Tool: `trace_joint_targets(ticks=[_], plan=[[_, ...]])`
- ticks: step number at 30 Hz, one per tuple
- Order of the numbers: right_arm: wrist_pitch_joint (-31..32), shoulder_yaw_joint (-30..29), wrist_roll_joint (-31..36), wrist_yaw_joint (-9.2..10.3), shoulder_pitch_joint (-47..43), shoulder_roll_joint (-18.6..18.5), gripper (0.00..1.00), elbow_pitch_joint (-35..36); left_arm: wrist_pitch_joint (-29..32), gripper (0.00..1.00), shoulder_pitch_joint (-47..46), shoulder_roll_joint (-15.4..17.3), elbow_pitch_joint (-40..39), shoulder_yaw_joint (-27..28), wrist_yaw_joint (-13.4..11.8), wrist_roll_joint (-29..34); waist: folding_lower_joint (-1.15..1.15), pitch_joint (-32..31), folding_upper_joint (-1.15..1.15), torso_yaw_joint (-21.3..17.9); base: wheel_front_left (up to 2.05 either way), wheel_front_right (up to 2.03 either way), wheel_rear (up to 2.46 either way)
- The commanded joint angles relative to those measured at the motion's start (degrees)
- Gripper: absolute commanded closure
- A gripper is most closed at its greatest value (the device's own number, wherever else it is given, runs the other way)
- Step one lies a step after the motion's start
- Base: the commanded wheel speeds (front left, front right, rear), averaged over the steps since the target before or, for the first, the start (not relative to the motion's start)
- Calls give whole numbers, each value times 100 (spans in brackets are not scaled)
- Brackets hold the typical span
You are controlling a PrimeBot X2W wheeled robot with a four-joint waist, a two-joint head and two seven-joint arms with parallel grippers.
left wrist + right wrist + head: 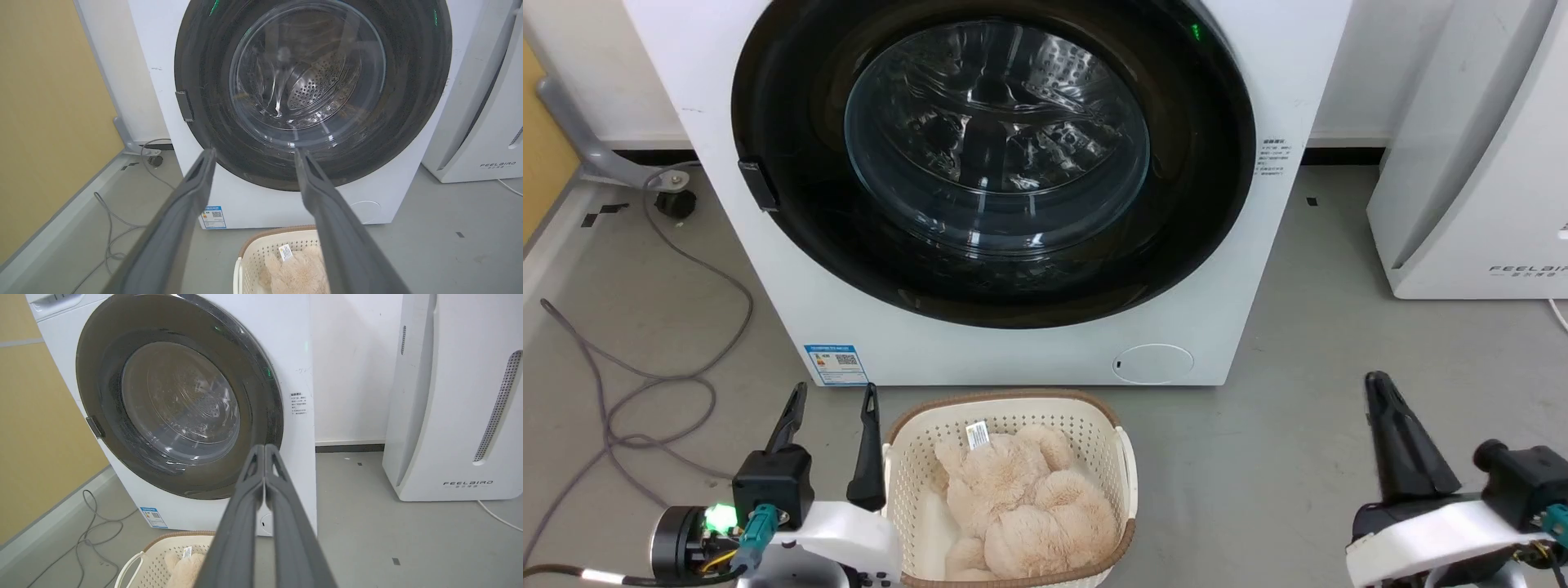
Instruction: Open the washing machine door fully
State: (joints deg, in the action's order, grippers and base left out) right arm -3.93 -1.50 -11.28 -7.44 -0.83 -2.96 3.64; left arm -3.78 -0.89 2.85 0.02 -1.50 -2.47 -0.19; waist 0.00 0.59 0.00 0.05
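Observation:
The white washing machine (1258, 73) stands ahead on the floor with its round door (792, 90) closed flat against the front. The door has a wide glossy black ring and a bulging glass bowl (996, 139); a small dark handle tab (758, 184) sits on its left edge. In the left wrist view the door (412, 94) lies straight ahead of my open left gripper (252, 152). My left gripper (832, 394) rests low at the lower left, apart from the machine. My right gripper (1377, 382) is shut and empty at the lower right, its fingers pressed together (264, 448).
A cream laundry basket (907, 457) holding a beige plush toy (1021, 498) sits on the floor just in front of the machine. Grey cables (670, 327) trail at the left. A white slanted appliance (1478, 163) stands at the right. A yellow panel (45, 102) lines the left wall.

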Motion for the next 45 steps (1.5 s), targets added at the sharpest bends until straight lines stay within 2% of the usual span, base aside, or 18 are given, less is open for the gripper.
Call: trace_joint_targets(ticks=[1, 14, 23, 28, 35, 45], plan=[[-65, -29, -230, -1, -39, 3, 100, 28, -78, 0, -40, 2, -43, -28, -63, -29, 0, 3, 0, 1, 0, 0, 0], [-221, -80, -2911, -2, 40, 3, 100, -394, -234, 0, -53, 2, -72, -77, -158, -29, 0, 35, 0, 24, 0, 0, 0], [-306, -227, -4494, -2, 284, 4, 100, -553, -341, 0, -128, 4, -105, -117, -199, -31, 0, 150, 0, 85, 0, 0, 0], [-183, -507, -5035, -2, 564, 4, 100, -795, -401, 0, -195, 8, -133, -124, -220, -28, 0, 268, 0, 126, 0, 0, 0], [14, -799, -5437, -3, 1076, -74, 100, -1162, -473, 0, -309, 9, -170, -141, -249, -30, 0, 452, 0, 188, 0, 0, 0], [116, -931, -5964, -3, 2386, -462, 100, -2094, -605, 0, -561, 8, -229, -205, -315, -51, 0, 837, 0, 314, 0, 0, 0]])
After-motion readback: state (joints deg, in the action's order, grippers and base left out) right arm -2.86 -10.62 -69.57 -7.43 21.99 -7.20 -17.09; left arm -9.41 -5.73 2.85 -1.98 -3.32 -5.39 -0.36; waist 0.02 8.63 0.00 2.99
